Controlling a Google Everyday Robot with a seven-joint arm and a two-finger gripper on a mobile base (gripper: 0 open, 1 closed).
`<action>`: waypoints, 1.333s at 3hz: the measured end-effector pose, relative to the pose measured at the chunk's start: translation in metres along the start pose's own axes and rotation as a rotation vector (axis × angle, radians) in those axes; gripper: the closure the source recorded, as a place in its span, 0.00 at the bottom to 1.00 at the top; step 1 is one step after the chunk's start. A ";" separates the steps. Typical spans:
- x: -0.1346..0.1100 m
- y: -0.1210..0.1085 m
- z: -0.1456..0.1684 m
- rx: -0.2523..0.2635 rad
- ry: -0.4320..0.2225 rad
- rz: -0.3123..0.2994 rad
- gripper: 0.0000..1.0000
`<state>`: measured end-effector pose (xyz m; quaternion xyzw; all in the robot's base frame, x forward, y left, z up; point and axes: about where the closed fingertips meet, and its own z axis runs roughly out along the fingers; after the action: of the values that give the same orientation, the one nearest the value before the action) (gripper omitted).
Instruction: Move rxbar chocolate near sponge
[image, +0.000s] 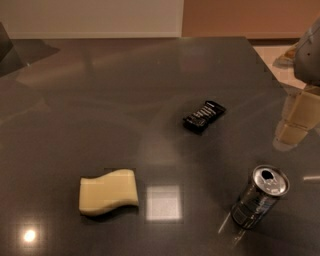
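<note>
The rxbar chocolate (204, 116), a small flat bar in a glossy black wrapper with white print, lies on the dark grey table (100, 100) right of centre. The sponge (108, 191), a pale yellow block with wavy edges, lies at the front left, well apart from the bar. My gripper (295, 125) comes in at the right edge, its cream-coloured end well above the table, to the right of the bar and not touching it.
A dark drink can (260, 196) with an opened silver top stands at the front right, below the gripper. The table's far edge meets a pale wall, and its right edge runs diagonally past a light floor (272, 52).
</note>
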<state>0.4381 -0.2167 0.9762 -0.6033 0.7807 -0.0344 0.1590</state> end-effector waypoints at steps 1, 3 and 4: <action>0.000 0.000 0.000 0.000 0.000 0.000 0.00; -0.012 -0.018 0.010 -0.033 -0.046 -0.039 0.00; -0.031 -0.035 0.030 -0.063 -0.072 -0.107 0.00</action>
<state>0.4868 -0.1923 0.9625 -0.6498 0.7417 0.0033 0.1659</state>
